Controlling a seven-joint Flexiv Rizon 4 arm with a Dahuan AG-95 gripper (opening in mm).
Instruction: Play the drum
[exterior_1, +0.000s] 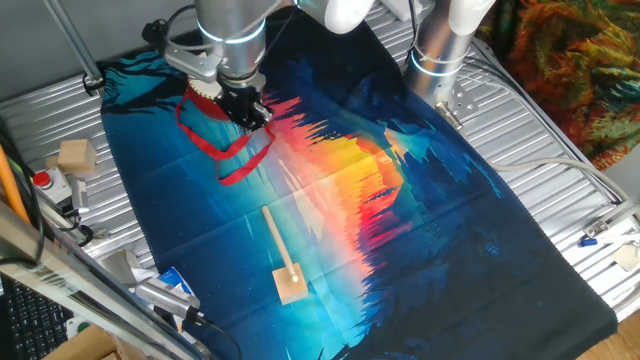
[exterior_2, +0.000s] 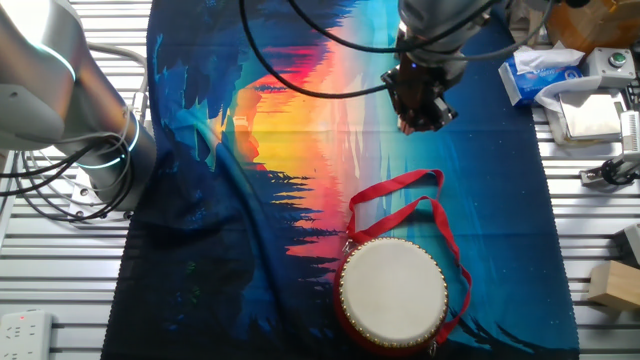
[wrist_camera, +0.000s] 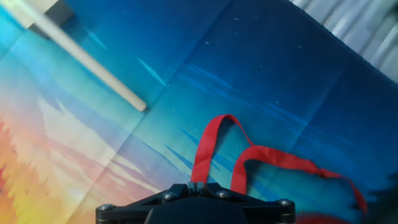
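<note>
- A printed cloth (exterior_2: 480, 180) in blue with an orange-red sunset covers the slatted metal table (exterior_2: 40, 260); no writing on it can be read.
- The small round drum (exterior_2: 392, 293) with red sides stands on the cloth, cream head up, its loose red ribbon strap (exterior_2: 400, 205) trailing toward the arm.
- The black two-finger gripper (exterior_2: 420, 118) hangs above the cloth beside the strap; its fingers are closed.
- A tan wooden drumstick rests with its tip on a small wooden block, well apart.
</note>
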